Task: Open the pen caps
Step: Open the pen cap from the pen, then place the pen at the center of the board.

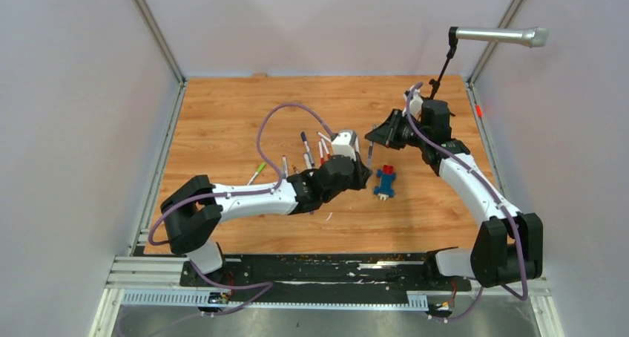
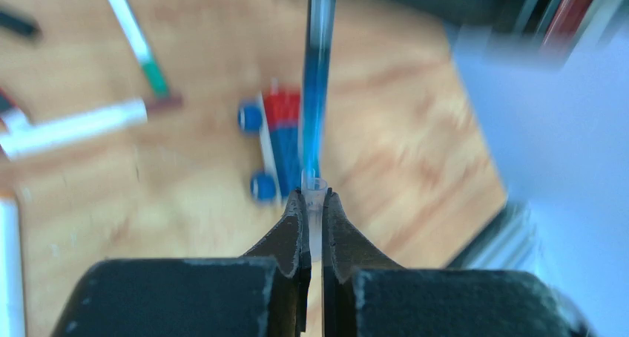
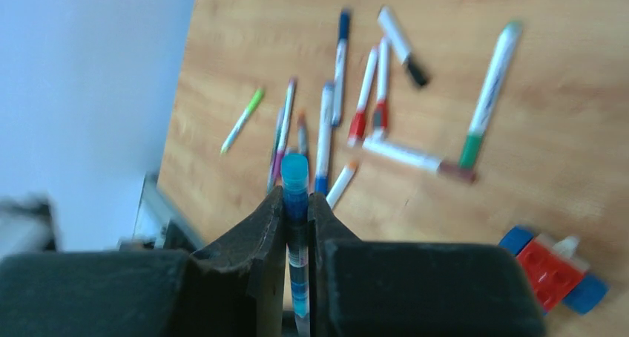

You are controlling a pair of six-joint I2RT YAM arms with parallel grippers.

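Pen (image 1: 370,156): blue, held above the table (image 1: 222,107) at the centre of the top view. One gripper is at each end, apparently so the ends can be pulled apart.
Cap (image 3: 294,172): blue, on the held pen, poking out just past the right fingertips, left of centre in the right wrist view. Judged not yet off.
Right gripper (image 3: 297,200): clamped tight on the pen just below the cap. The barrel runs back between the fingers toward the camera.
Left gripper (image 2: 315,203): clamped tight on the pen's pale, clear end, lower centre of the left wrist view. Probably the anchor for the pull.
Other pens (image 3: 371,99): loose on the table, fanned across the upper centre of the right wrist view, well apart from both grippers.
Other caps (image 3: 358,129): red, green, black, brown and blue, apparently seated on those pens, though blur limits certainty.
Block (image 1: 384,182): blue and red, on the table just lower right of the held pen, untouched.
Progress: judged early, with one pen in hand and the rest waiting.
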